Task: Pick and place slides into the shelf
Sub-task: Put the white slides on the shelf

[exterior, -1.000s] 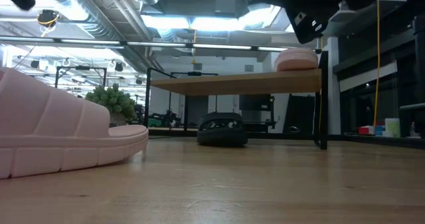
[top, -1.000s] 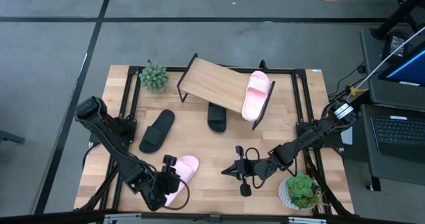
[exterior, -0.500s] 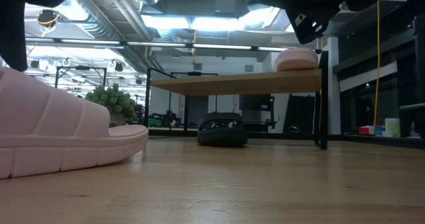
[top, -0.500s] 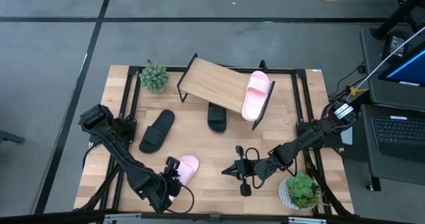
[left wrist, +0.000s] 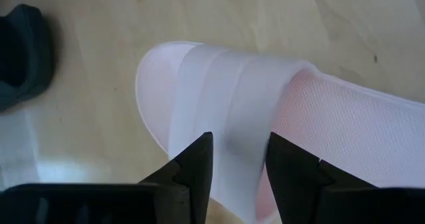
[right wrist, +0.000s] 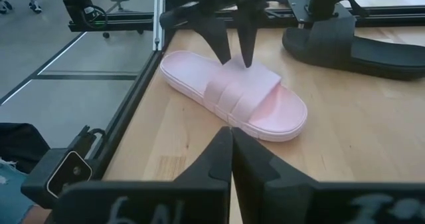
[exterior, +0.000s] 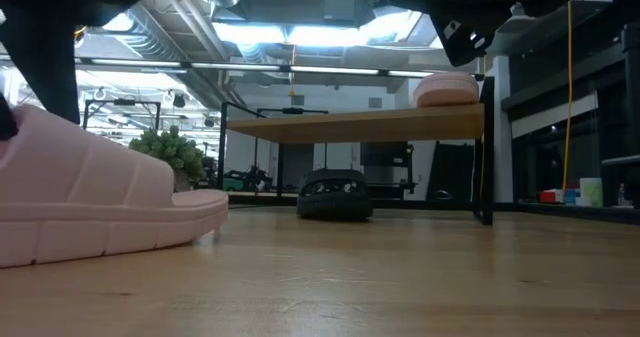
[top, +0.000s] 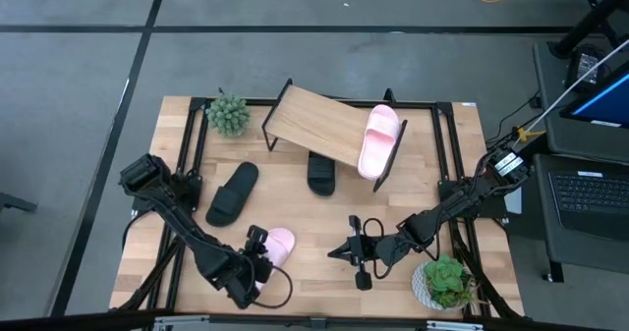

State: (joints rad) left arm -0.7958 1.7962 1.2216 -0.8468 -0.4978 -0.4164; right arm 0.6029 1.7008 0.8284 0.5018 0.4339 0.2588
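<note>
A pale pink slide lies sole down near the table's front left; it also shows in the low view. My left gripper is open and right over its strap. A second pink slide lies on the right end of the slanted shelf. One black slide lies on the table to the shelf's left. Another black slide lies under the shelf. My right gripper is shut and empty at the front centre, pointing at the near pink slide. My left gripper comes at the near pink slide from above, its fingers pointing down. The two open fingertips stand on top of the wide strap, one toward the toe, one at the strap's heel-side edge. The slide lies flat on the table.
A small green plant stands at the far left, left of the shelf. A second plant stands at the front right. Black frame rails run along the table's sides. Bare wood lies between the two grippers.
My left gripper has moved toward the near pink slide and down onto its strap. In the low view the slide has shifted a little toward the table's right.
</note>
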